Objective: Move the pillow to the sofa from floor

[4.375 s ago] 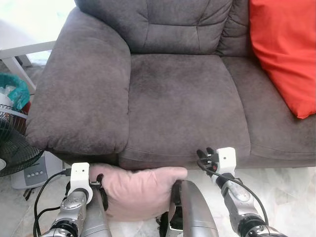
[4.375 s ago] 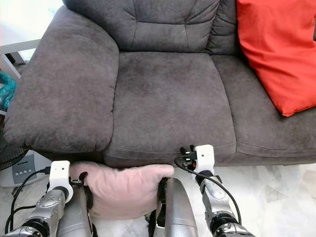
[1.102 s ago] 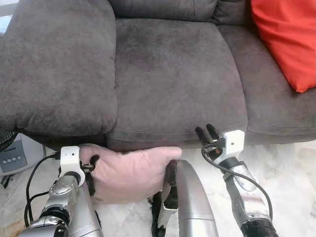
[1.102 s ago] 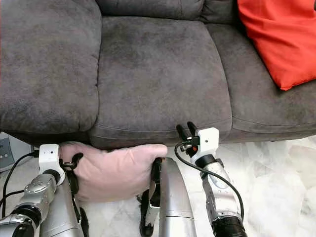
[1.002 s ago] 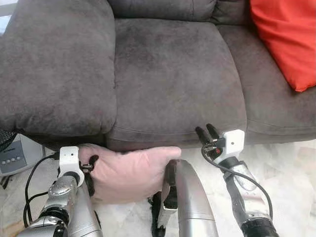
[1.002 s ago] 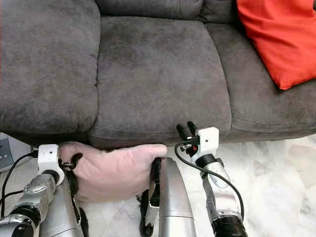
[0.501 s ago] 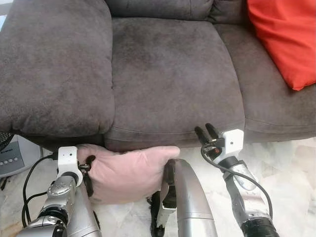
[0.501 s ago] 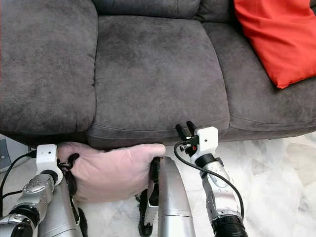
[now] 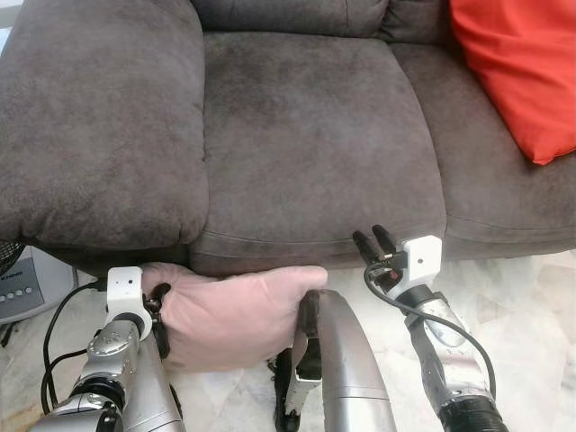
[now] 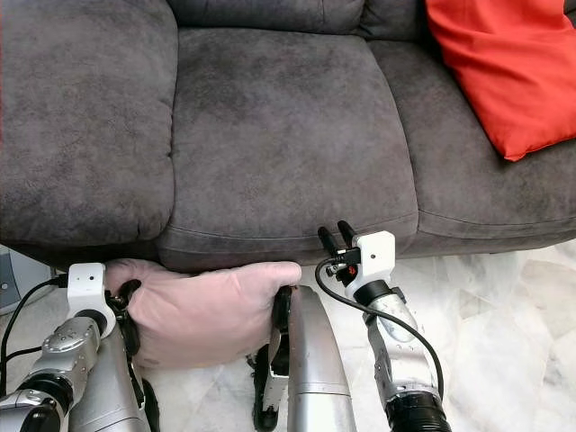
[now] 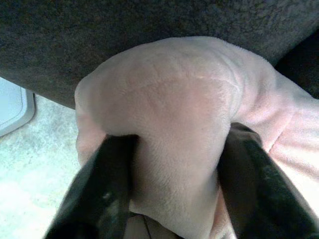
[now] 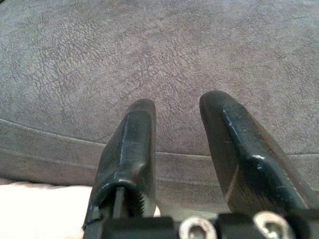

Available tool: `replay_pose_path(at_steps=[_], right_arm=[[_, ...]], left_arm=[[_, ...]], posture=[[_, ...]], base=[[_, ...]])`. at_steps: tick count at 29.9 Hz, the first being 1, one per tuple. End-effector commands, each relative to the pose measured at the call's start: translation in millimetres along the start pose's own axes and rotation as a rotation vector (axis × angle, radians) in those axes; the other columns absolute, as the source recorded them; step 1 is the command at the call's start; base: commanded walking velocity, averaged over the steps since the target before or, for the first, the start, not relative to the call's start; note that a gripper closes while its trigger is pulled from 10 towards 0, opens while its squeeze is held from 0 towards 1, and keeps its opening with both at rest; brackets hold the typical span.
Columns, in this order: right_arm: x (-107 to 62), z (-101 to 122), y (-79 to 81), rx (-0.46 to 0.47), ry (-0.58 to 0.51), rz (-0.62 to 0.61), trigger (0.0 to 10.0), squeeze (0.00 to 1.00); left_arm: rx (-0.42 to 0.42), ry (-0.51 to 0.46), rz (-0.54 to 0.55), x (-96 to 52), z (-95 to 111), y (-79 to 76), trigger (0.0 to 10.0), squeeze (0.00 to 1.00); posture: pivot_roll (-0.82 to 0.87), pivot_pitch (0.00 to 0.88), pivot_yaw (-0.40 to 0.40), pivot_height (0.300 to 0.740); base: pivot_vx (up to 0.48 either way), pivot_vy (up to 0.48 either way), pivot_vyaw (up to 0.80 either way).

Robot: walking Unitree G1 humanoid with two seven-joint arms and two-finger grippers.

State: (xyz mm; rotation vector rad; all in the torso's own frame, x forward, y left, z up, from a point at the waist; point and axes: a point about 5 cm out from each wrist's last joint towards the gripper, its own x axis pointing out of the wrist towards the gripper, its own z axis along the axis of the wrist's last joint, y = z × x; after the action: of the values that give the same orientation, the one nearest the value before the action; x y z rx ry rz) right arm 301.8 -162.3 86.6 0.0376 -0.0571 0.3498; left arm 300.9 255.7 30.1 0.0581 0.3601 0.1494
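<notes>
I see almost no change over the last second: my left gripper (image 11: 169, 199) still clamps a bunched corner of the pink pillow (image 9: 234, 315), its two black fingers (image 11: 99, 194) pressed into the plush from either side. The pillow hangs low against the front of the grey sofa (image 9: 315, 144), just under the seat edge, not yet on the cushion. I judge the lift has stalled and still needs to clear that edge. My right gripper (image 9: 373, 241) hovers by the seat front, its jaws narrowly parted and holding nothing. A red cushion (image 9: 517, 72) lies on the sofa's right seat. Pale marble floor (image 9: 531, 315) spreads below, with a white appliance (image 9: 27, 288) beside the armrest.
</notes>
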Motion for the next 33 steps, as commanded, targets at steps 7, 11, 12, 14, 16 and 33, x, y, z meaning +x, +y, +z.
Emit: replay_pose_path(at_steps=[7,11,12,14,16,33], right_arm=[[-8.0,-7.3,-5.8,0.001,0.039,-0.022,10.0,0.0],[-6.6,-6.6,-5.0,0.002,0.036,-0.021,10.0,0.0],[-6.4,-6.5,-4.9,0.003,0.036,-0.021,10.0,0.0],[-5.8,-6.4,-4.8,0.004,0.035,-0.022,10.0,0.0],[-5.2,-6.7,-4.4,0.005,0.035,-0.022,10.0,0.0],[0.8,-6.5,-0.9,0.013,0.027,-0.024,10.0,0.0]], left_arm=[[-0.008,0.063,0.007,-4.9,-16.5,-1.7,0.0,0.0],[-0.012,0.06,0.003,-4.8,-16.4,-3.2,0.0,0.0],[-0.013,0.059,0.002,-4.8,-16.3,-3.6,0.0,0.0],[-0.012,0.057,0.001,-4.7,-16.2,-4.2,0.0,0.0],[-0.011,0.056,0.0,-4.9,-16.4,-4.7,0.0,0.0],[-0.005,0.047,-0.003,-6.7,-18.9,-5.1,0.0,0.0]], posture=[[0.07,0.309,-0.239,0.494],[0.07,0.307,-0.237,0.494],[0.07,0.306,-0.236,0.494],[0.08,0.304,-0.235,0.494],[0.08,0.3,-0.233,0.494],[0.1,0.274,-0.215,0.494]], base=[[0.0,0.0,0.0],[0.0,0.0,0.0],[0.0,0.0,0.0],[0.0,0.0,0.0],[0.0,0.0,0.0],[0.0,0.0,0.0]])
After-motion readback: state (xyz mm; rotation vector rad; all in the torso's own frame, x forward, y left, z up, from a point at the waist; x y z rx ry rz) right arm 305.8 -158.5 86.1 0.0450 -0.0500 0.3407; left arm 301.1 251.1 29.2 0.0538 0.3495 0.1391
